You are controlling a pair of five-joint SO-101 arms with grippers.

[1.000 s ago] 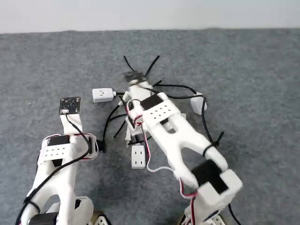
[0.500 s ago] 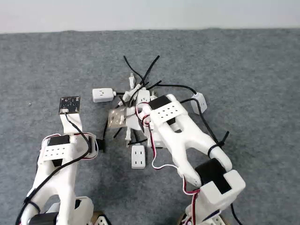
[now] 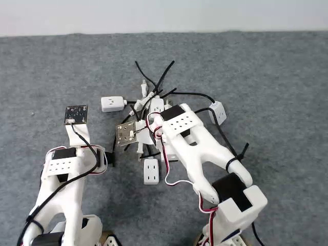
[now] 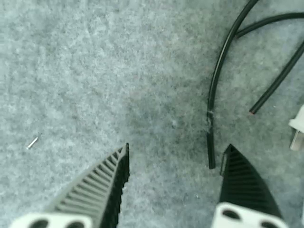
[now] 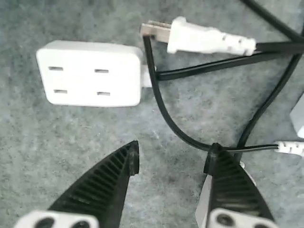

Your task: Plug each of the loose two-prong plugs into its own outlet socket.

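Right jaws hang wide beside the plug (image 5: 204,40) and socket (image 5: 90,73), ready to grab; left jaws wide, empty.

Robot lab bench: grey carpet mat (image 3: 277,77), white wall (image 3: 164,15).

Tangled cords (image 3: 163,77) mid-table; open carpet (image 3: 277,82) around.
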